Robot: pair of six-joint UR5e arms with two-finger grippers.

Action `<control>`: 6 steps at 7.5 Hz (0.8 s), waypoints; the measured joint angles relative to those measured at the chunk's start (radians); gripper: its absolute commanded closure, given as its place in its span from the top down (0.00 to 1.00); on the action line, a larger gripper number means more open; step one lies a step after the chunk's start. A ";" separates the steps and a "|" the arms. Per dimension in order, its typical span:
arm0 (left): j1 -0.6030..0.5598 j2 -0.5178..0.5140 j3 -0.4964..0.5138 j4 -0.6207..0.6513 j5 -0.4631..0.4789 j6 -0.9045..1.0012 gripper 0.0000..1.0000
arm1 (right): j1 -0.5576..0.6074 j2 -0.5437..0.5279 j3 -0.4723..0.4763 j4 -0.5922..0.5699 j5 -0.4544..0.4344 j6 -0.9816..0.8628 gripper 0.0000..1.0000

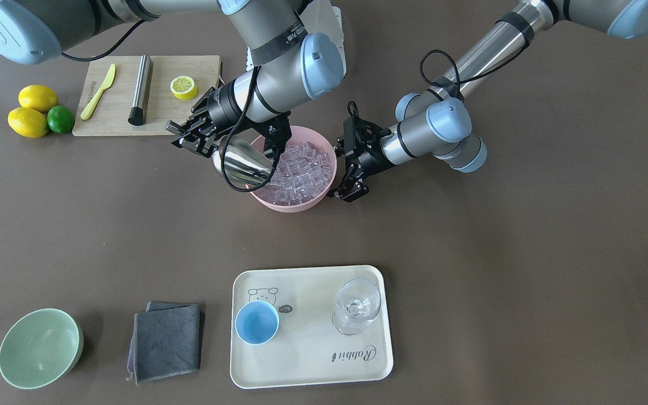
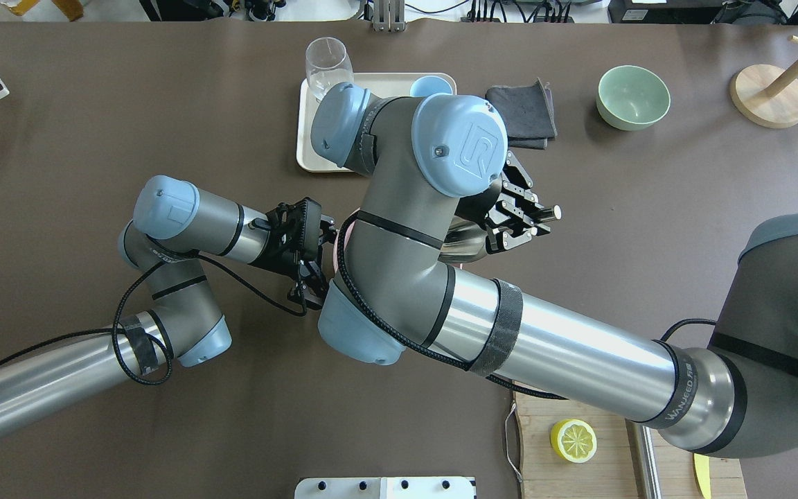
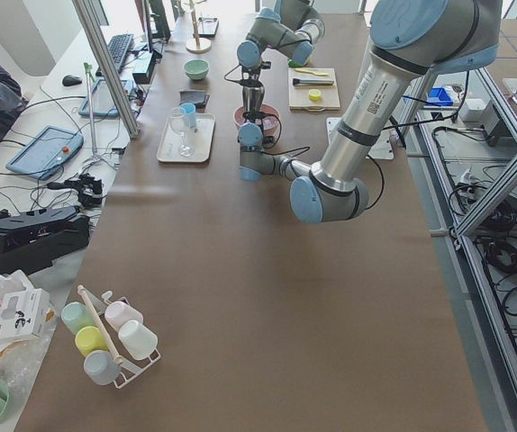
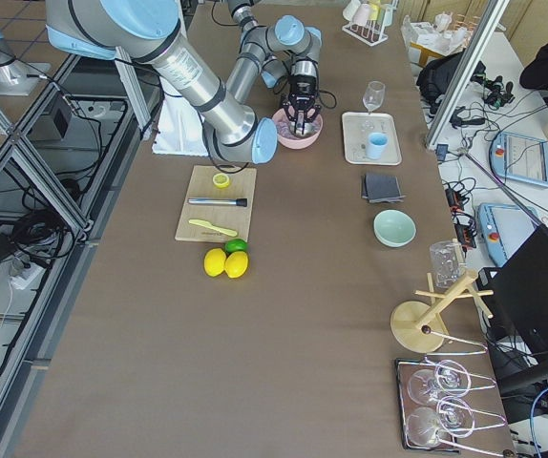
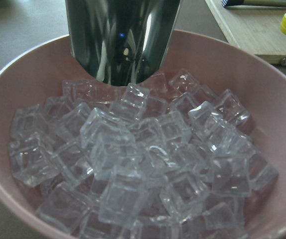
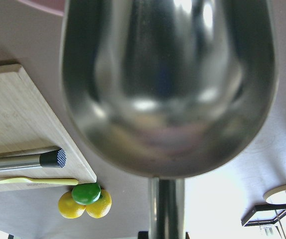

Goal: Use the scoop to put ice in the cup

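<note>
Many ice cubes [image 1: 304,166] fill the pink bowl [image 1: 287,205] mid-table. Our right gripper [image 1: 194,138] is clamped on the scoop [image 1: 243,163] handle, trough mouth angled into them. The cup [image 1: 256,322] sits toward the operators' edge. The left gripper [image 1: 349,191] is open and grips nothing.

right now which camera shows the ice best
The left wrist-mounted view: the ice fills the frame, single cubes distinct in the pink bowl. Front-facing shows it small, partly behind the scoop; overhead and right wrist hide it; side views barely.

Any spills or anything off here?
Nothing stands out. All ice sits in the pink bowl, none on the table. The scoop is empty over the bowl. The cup and glass stand upright on the tray.
</note>
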 measured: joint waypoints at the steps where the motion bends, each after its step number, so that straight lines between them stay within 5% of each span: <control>1: -0.001 0.001 0.000 -0.005 0.001 0.000 0.98 | 0.000 0.001 -0.011 0.014 0.008 0.003 0.00; 6: -0.001 0.009 -0.007 -0.018 0.002 0.001 0.98 | -0.001 0.002 -0.040 0.078 0.043 0.044 0.00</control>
